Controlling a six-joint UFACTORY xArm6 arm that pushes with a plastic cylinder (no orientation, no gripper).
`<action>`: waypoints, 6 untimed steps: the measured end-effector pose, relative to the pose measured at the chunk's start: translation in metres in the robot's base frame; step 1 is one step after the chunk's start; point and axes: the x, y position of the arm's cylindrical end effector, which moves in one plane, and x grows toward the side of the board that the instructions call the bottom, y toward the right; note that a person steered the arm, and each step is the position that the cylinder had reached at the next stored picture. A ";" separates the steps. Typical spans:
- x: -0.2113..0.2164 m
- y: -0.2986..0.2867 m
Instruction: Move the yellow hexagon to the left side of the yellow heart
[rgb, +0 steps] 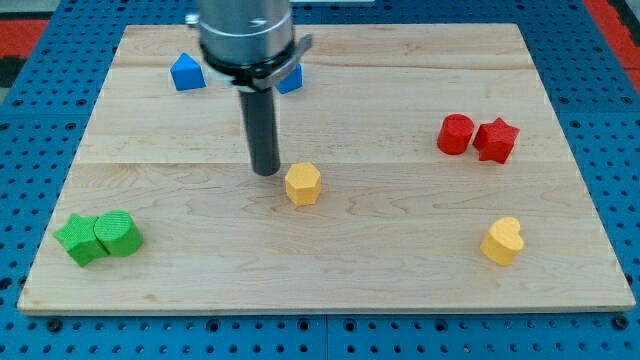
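Note:
The yellow hexagon lies near the middle of the wooden board. The yellow heart lies far to its right, toward the view's bottom right. My tip is on the board just left of the hexagon and slightly above it in the view, close to it with a small gap.
A red cylinder and a red star sit together at the right. A green star and a green block touch at the bottom left. A blue block lies at the top left; another blue block is partly hidden behind the arm.

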 end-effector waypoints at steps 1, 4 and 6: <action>0.025 0.062; 0.078 0.133; 0.104 0.176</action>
